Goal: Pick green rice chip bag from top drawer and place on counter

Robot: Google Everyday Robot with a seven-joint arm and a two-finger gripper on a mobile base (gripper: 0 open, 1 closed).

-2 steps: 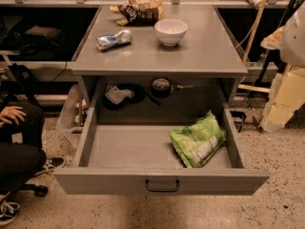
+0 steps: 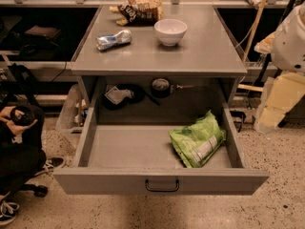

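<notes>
The green rice chip bag (image 2: 197, 140) lies flat in the right half of the open top drawer (image 2: 133, 149), its white label patch facing up. The drawer is pulled fully out, with its black handle (image 2: 162, 185) on the front panel. The counter (image 2: 205, 46) is the grey top above it. My arm (image 2: 290, 37) shows as a white body at the right edge, with a cream part (image 2: 280, 101) hanging below it, to the right of the drawer and apart from the bag. My gripper is at that right edge, beside the cabinet.
On the counter stand a white bowl (image 2: 170, 31), a crushed silver can (image 2: 113, 39) and a brown-and-tan chip bag (image 2: 142, 7) at the back. Dark objects (image 2: 121, 95) sit in the recess behind the drawer. A seated person (image 2: 19, 147) is at the left.
</notes>
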